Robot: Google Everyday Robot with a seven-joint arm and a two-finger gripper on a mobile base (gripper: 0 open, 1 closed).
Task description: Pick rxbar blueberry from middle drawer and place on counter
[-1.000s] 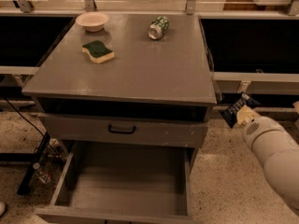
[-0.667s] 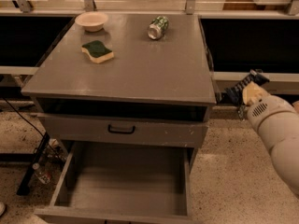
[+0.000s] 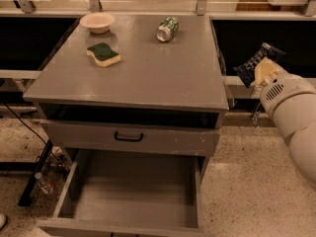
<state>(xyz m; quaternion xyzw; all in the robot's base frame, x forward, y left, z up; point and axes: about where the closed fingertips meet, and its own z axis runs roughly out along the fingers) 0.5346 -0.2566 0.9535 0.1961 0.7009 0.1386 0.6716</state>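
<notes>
Matte grey counter [image 3: 148,78]; glossy rxbar blueberry [image 3: 248,67] in smooth plastic hand [image 3: 261,69] beside it

claw [image 3: 258,71] with rxbar blueberry [image 3: 255,60] risen higher, right of counter [image 3: 148,80]

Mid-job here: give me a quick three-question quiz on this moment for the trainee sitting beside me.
1. True or false: the rxbar blueberry lies on the floor of the middle drawer.
2. Which item on the counter lies nearest its right edge in the camera view? A) bowl B) sponge C) can
3. Fill in: the gripper is off the counter's ___ side in the camera view.

Key: 1. False: the gripper holds the bar in the air, beside the counter. 2. C. 3. Right.
</notes>
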